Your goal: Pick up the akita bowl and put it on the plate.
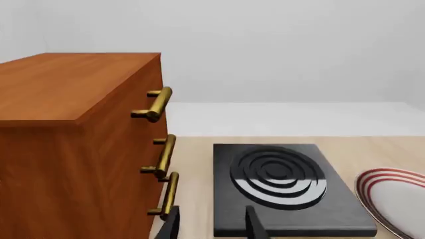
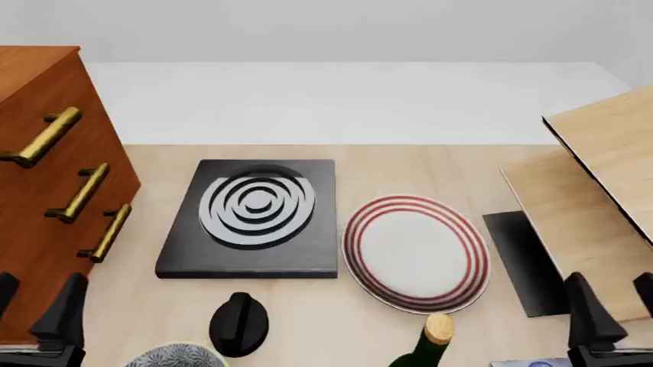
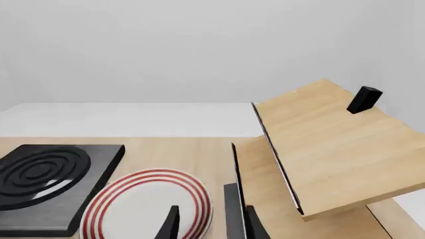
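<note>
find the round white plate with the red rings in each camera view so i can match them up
Front view: the round white plate with three red rings lies right of centre, low in the picture.
Left wrist view: only part of it shows, cut off at the lower right edge.
Right wrist view: it sits at lower left of centre, partly behind a gripper finger.
Shared landmark: the black square slab with grey-white concentric rings lies beside the plate in all three.

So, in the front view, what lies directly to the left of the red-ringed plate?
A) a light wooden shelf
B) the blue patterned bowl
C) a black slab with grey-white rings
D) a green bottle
C: the black slab with grey-white rings sits just left of the plate, while the bottle and the bowl are at the near edge, and the wooden shelf is on the plate's right.
</note>
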Action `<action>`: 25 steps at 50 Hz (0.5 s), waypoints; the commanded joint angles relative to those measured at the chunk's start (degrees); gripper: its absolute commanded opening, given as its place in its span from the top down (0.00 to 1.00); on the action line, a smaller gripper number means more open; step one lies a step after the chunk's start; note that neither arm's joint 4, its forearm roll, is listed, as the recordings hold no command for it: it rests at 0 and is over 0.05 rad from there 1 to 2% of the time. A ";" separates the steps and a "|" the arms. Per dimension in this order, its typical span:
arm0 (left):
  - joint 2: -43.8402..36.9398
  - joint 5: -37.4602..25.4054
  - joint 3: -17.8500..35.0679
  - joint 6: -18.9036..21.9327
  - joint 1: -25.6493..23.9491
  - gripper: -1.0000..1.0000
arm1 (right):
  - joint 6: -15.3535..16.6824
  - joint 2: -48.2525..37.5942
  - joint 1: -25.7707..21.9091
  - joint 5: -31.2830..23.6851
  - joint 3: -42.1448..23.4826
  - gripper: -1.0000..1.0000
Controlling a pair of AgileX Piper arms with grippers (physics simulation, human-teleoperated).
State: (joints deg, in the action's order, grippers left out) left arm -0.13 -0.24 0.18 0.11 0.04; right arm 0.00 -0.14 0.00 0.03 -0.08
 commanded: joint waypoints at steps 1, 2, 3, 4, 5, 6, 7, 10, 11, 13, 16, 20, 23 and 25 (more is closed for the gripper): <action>-0.24 -1.80 0.95 0.23 0.27 0.00 | -0.01 -0.30 0.01 0.07 -0.17 0.00; -0.22 -1.94 1.04 0.30 0.30 0.00 | 0.00 -0.31 0.00 0.07 -0.16 0.00; -0.57 -2.06 1.42 0.40 0.35 0.00 | 0.00 -0.31 0.00 0.07 -0.16 0.00; -0.15 -2.74 1.60 0.34 0.23 0.00 | 0.02 -0.31 -0.01 0.07 -0.17 0.00; -0.56 -2.74 1.74 0.12 -0.10 0.00 | -0.01 -0.31 0.00 0.07 -0.16 0.00; -0.60 -2.88 1.75 0.04 -0.25 0.00 | 0.00 -0.31 0.01 0.07 -0.16 0.00; -0.79 -3.33 1.82 -0.17 -0.38 0.00 | -0.01 -0.32 0.00 0.07 -0.16 0.00; -0.07 -6.15 2.96 -0.98 -0.01 0.00 | 0.00 -0.29 0.01 0.07 -0.17 0.00; -0.78 -6.79 3.26 -0.71 0.93 0.00 | 0.01 -0.29 0.00 0.07 -0.17 0.00; -0.11 -8.90 4.15 -0.68 0.90 0.00 | 0.00 -0.27 0.00 0.08 -0.17 0.00; -0.37 -12.42 5.77 0.25 0.87 0.00 | -0.01 -0.30 0.01 0.07 -0.16 0.00; -0.12 -17.13 8.96 1.40 0.42 0.00 | 0.01 -0.29 0.00 0.08 -0.17 0.00; 0.02 -20.88 11.78 1.94 -0.68 0.00 | 0.01 -0.30 -0.01 0.07 -0.17 0.00; 0.01 -22.35 13.32 3.29 -1.70 0.00 | 0.00 -0.31 -0.01 0.07 -0.16 0.00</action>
State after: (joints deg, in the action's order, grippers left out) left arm -0.41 -13.97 7.57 1.07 0.04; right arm 0.00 -0.42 0.00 0.10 -0.23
